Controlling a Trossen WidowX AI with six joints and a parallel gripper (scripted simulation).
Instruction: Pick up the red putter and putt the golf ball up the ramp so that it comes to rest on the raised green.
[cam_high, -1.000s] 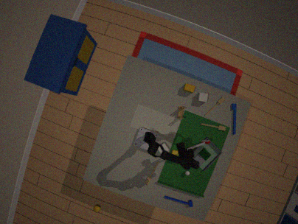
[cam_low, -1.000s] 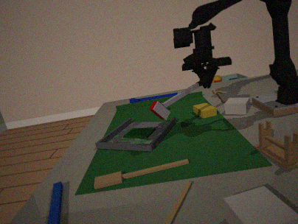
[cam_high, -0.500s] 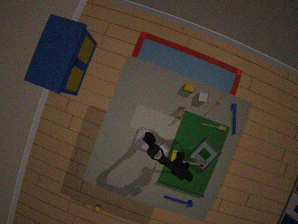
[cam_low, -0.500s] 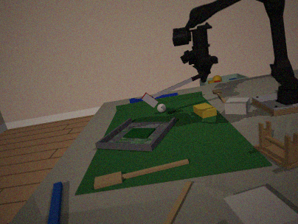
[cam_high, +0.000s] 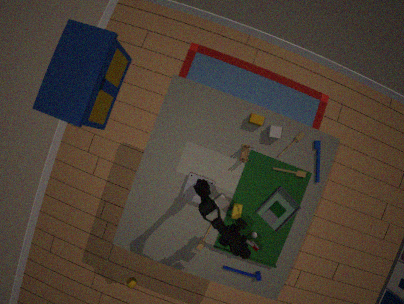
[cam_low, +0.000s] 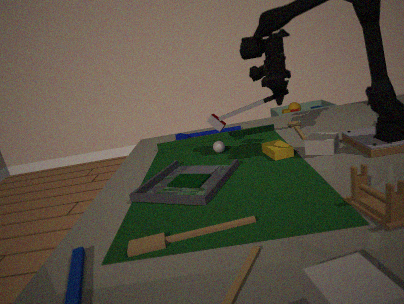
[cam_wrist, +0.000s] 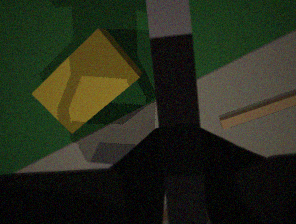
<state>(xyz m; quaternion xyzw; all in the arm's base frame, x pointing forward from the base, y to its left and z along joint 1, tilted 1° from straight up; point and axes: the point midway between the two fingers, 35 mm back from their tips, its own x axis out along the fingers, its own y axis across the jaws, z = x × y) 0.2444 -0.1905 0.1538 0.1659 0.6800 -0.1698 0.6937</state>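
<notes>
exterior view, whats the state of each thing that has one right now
gripper: shut on the putter, raised above the mat
putter: held tilted, head in the air
golf ball: resting on the green mat, untouched
wooden mallet: lying flat
yellow block: sitting on the mat

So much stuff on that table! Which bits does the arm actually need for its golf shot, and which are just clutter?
Needed:
black gripper, shut on the red-headed putter
small white golf ball
grey square ramp with raised green
green felt mat

Just lying about:
yellow block
wooden mallet
blue putters
wooden rack
white block
</notes>
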